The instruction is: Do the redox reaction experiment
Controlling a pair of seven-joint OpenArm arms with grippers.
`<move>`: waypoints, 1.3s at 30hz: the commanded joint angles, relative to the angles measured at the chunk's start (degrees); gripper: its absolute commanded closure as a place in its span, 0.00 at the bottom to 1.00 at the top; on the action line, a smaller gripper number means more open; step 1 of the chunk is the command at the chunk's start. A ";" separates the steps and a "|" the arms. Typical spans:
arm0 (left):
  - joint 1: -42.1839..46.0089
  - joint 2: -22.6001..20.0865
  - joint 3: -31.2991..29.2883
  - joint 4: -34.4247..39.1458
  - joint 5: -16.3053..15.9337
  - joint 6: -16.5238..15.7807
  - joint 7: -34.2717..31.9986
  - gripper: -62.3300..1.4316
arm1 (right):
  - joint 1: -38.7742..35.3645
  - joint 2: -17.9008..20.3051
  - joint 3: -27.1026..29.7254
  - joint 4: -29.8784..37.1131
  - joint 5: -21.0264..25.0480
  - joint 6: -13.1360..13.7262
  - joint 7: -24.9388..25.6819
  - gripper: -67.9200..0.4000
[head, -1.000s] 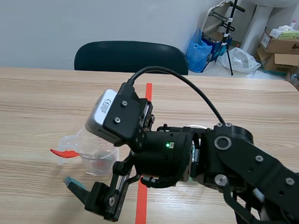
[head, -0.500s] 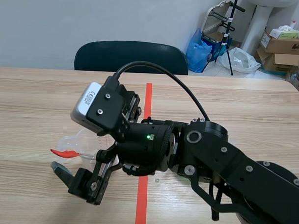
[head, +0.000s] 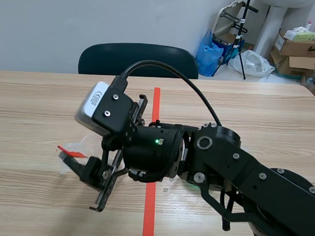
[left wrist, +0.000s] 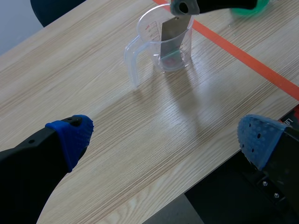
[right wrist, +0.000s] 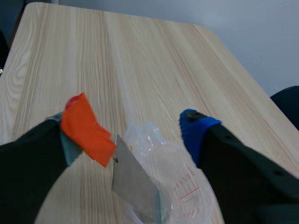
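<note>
Right gripper [right wrist: 130,133] is partly closed and still closing over the measuring cup [left wrist: 147,37], one finger on each side of the orange tag [right wrist: 86,128] that tops the metal strip [left wrist: 174,39]. The tag lies against one pad, the other pad is well clear of it, so nothing is gripped yet.

The strip stands tilted inside the clear cup, its lower end on the bottom. The cup sits on the table [left wrist: 140,140] just left of the orange-red tape line [left wrist: 247,60], nearer the robot's edge than the far edge.

A second ago this gripper hung lower and closer to the robot's edge, short of the cup. It then slid left, and has now risen and swung in until its fingers bracket the tag. That reads as an approach to take hold of the strip, probably to lift it out or shift it in the cup. Closing the fingers the rest of the way on the tag looks like the next need.

The left gripper [left wrist: 163,140] hovers fully spread over bare wood near the robot's edge, holding nothing.
</note>
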 commanded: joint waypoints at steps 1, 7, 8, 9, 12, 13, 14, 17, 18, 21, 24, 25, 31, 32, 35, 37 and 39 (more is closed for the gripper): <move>0.07 -0.02 -0.15 0.48 -0.39 0.07 -0.79 0.00 | 0.85 -0.04 0.28 0.94 0.76 -0.20 1.16 0.55; 0.07 -0.02 -0.15 0.48 -0.39 0.07 -0.79 0.00 | 0.85 0.48 0.28 0.94 0.79 -0.61 4.33 0.78; 0.07 -0.02 -0.15 0.48 -0.39 0.07 -0.79 0.00 | 0.85 0.48 0.28 0.96 0.79 -0.61 4.52 0.80; 0.07 -0.02 -0.15 0.48 -0.39 0.07 -0.79 0.00 | 0.85 0.48 0.28 0.96 0.79 -0.61 4.70 0.82; 0.07 -0.02 -0.15 0.48 -0.39 0.07 -0.79 0.00 | 0.85 0.48 0.31 0.96 0.79 -0.61 4.68 0.85; 0.07 -0.02 -0.15 0.48 -0.39 0.07 -0.79 0.00 | 0.83 0.48 0.44 0.96 0.79 -0.59 4.68 0.86; 0.07 -0.02 -0.15 0.48 -0.39 0.07 -0.79 0.00 | 0.83 0.48 0.55 0.96 0.79 -0.59 4.68 0.88; 0.07 -0.02 -0.15 0.48 -0.39 0.07 -0.79 0.00 | 0.83 0.48 1.46 0.96 0.79 -0.59 4.68 0.97; 0.07 -0.02 -0.15 0.48 -0.39 0.07 -0.79 0.00 | 0.83 0.48 1.86 0.96 0.81 -0.55 4.70 0.99; 0.07 -0.02 -0.15 0.48 -0.39 0.07 -0.79 0.00 | 0.83 0.46 2.93 0.96 0.83 -0.52 4.90 0.98; 0.07 -0.02 -0.15 0.48 -0.39 0.07 -0.79 0.00 | 0.83 0.46 3.85 0.98 0.83 -0.50 4.79 0.98; 0.07 -0.02 -0.15 0.48 -0.39 0.07 -0.79 0.00 | 0.83 0.46 4.11 0.98 0.83 -0.48 4.63 0.98; 0.07 -0.02 -0.15 0.48 -0.39 0.07 -0.79 0.00 | 0.85 0.46 5.60 2.80 1.49 1.90 2.47 0.98; 0.07 -0.02 -0.15 0.48 -0.39 0.07 -0.79 0.00 | 0.85 0.46 5.81 3.30 1.55 1.90 2.16 0.98; 0.07 -0.02 -0.15 0.48 -0.39 0.07 -0.79 0.00 | 0.85 0.44 6.32 4.87 1.73 1.90 0.81 0.98; 0.07 -0.02 -0.15 0.48 -0.39 0.07 -0.79 0.00 | 0.85 0.44 6.54 6.05 2.93 2.08 -0.92 0.98; 0.07 -0.02 -0.15 0.48 -0.39 0.07 -0.79 0.00 | 0.87 0.44 6.56 7.39 4.85 2.08 -3.08 0.98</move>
